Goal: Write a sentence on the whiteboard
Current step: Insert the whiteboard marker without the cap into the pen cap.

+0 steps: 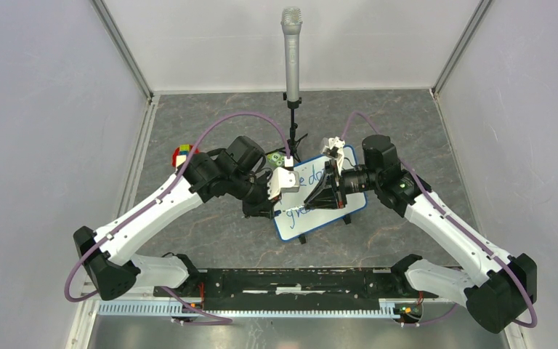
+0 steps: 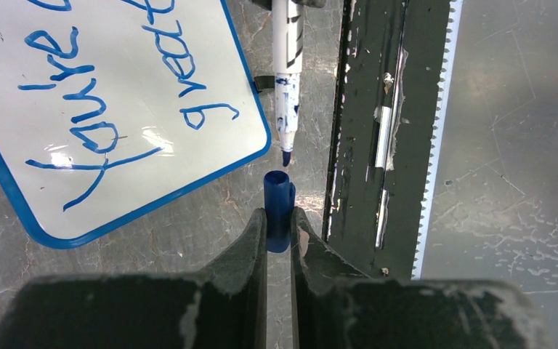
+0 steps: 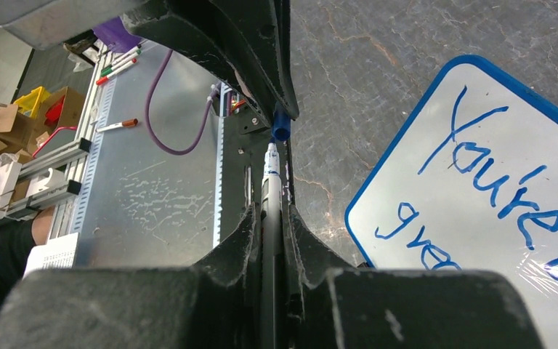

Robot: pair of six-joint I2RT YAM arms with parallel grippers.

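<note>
Just off the whiteboard (image 1: pixel 320 220)'s near-left corner, over bare table (image 1: pixel 211 240), the left gripper (image 2: pixel 279 218) is clamped on a blue cap (image 2: pixel 278 196), its mouth facing the marker (image 2: pixel 286 87) tip, just apart from it. The right gripper (image 3: pixel 269 211), above the board, pinches the marker barrel. The board lies flat; its sentence (image 2: pixel 80 109) shows "You're" and a second line that is partly cut off and partly under the arms.

Two arms, both mine, each a run of smooth white shells linked by bulky black joints: my left arm (image 1: pixel 152 211) and my right arm (image 1: pixel 450 225). A thin purple cable (image 1: pixel 247 116) loops along each. A blocky black housing (image 1: pixel 109 273) caps each outer joint. My left hand (image 2: pixel 279 214) and right hand (image 3: pixel 270 212) have matte black fingers (image 2: pixel 247 247), scuffed and chipped pale at the edges. A small green light (image 1: pixel 405 186) glows on my right arm.
</note>
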